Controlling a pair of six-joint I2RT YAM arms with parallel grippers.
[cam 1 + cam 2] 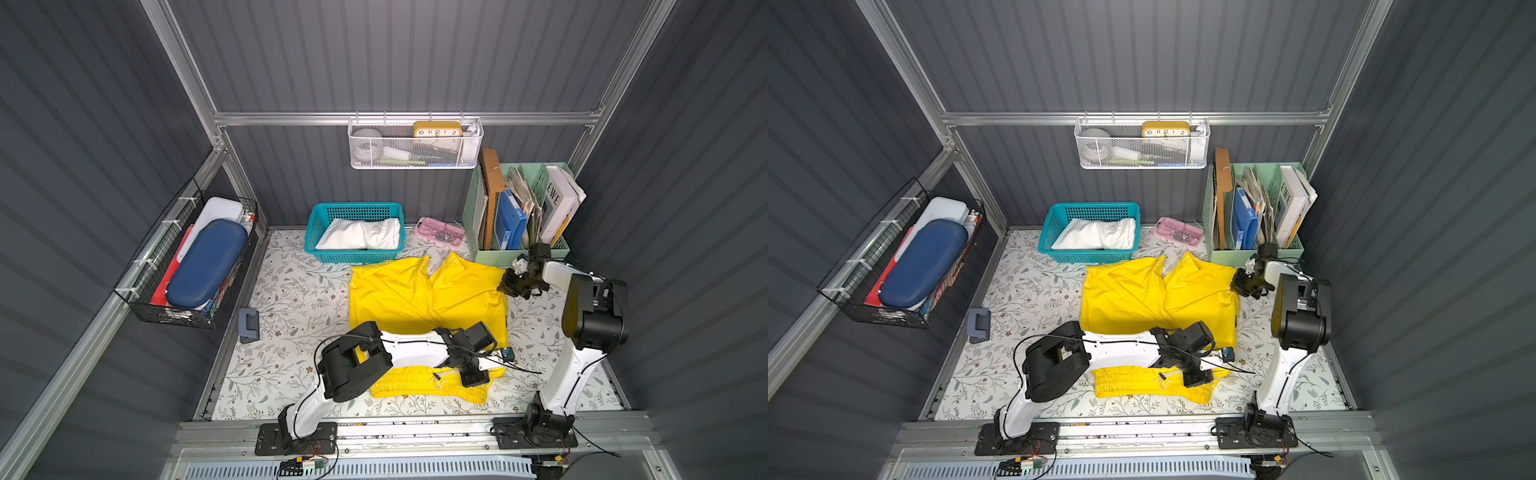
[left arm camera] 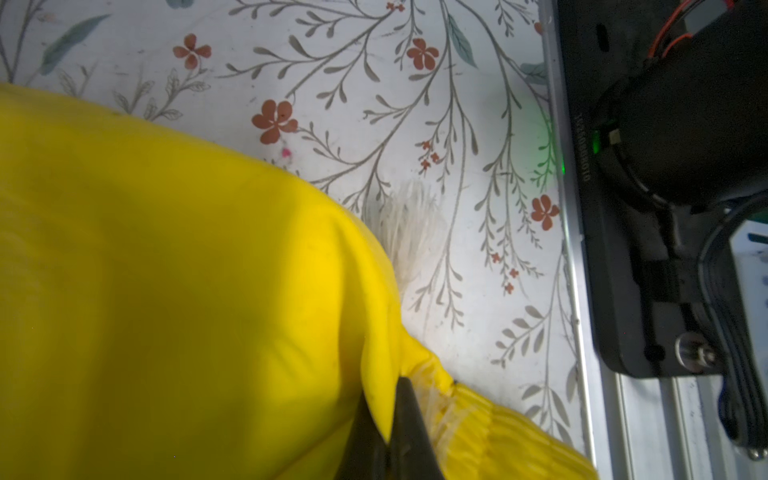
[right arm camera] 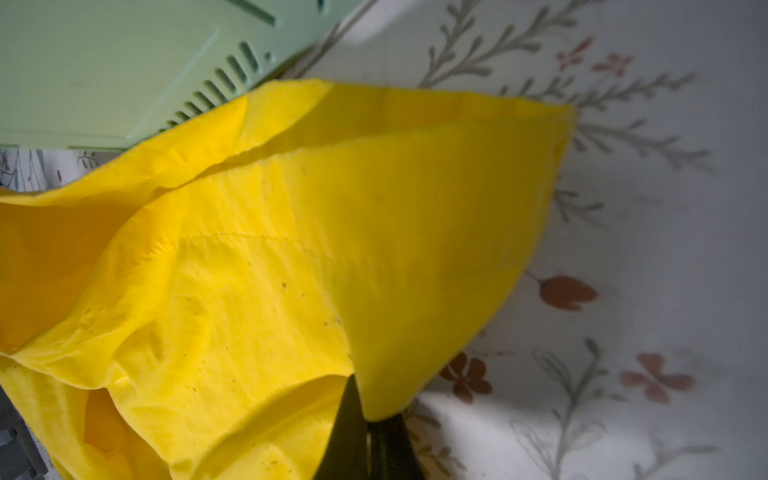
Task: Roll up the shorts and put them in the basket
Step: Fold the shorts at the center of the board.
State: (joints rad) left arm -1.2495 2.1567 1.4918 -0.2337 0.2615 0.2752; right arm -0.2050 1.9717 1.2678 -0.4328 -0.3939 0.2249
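yellow shorts (image 1: 415, 299) spread flat on floral mat (image 1: 291, 299) in grey panelled booth (image 1: 374, 62), waistband (image 1: 415, 384) bunched at near edge. left gripper (image 2: 388, 446) pinched tight on waistband corner; right gripper (image 3: 374, 428) likewise on, probably, a leg hem.

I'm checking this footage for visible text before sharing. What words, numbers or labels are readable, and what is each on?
"10 11 12 1 2": face of the yellow clock in the white wire basket.
"EWE": cover of the white book in the green file rack.
Pale print on the black arm base, left wrist view: too blurred to read.
The yellow shorts: no text seen.
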